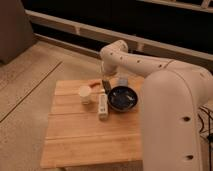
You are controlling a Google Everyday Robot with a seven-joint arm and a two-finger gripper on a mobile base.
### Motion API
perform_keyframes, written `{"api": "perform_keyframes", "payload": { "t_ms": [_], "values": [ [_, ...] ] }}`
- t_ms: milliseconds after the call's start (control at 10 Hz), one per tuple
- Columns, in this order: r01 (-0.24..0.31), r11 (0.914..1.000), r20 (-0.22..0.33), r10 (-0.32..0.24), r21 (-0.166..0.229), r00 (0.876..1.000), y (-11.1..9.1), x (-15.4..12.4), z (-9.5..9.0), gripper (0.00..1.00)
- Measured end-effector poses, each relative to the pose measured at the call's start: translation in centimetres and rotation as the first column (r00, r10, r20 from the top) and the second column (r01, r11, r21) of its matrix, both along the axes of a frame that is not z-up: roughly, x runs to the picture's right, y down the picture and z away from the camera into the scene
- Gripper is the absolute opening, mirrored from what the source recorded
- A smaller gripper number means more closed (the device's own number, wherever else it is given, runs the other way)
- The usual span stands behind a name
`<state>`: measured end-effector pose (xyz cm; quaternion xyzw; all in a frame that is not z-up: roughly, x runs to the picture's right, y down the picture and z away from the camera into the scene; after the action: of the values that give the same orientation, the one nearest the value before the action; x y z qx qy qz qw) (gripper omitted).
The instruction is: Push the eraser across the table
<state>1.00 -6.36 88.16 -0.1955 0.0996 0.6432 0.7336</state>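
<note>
The table (85, 137) is low, with a light top of wooden planks. A small reddish-orange piece (93, 83), which may be the eraser, lies near the table's far edge. My white arm (130, 60) reaches in from the right and bends down over the far edge. My dark gripper (106, 85) hangs just right of the reddish piece; I cannot tell whether it touches the piece.
A white cup (85, 94) stands left of centre. A white bottle (103, 105) lies beside it. A dark bowl (123, 98) sits to the right, with a pale cup (122, 80) behind it. My bulky arm body (172, 120) covers the table's right side. Floor surrounds the table.
</note>
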Motion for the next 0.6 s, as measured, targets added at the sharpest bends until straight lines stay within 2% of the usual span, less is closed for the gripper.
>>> {"api": "perform_keyframes", "payload": {
  "t_ms": [300,600],
  "values": [
    [0.032,0.9992,-0.010,-0.033,-0.022,0.999,-1.9,0.1,1.5,0.00],
    [0.005,0.9965,-0.020,-0.006,-0.084,1.000,-0.9,1.5,3.9,0.00]
  ]
}}
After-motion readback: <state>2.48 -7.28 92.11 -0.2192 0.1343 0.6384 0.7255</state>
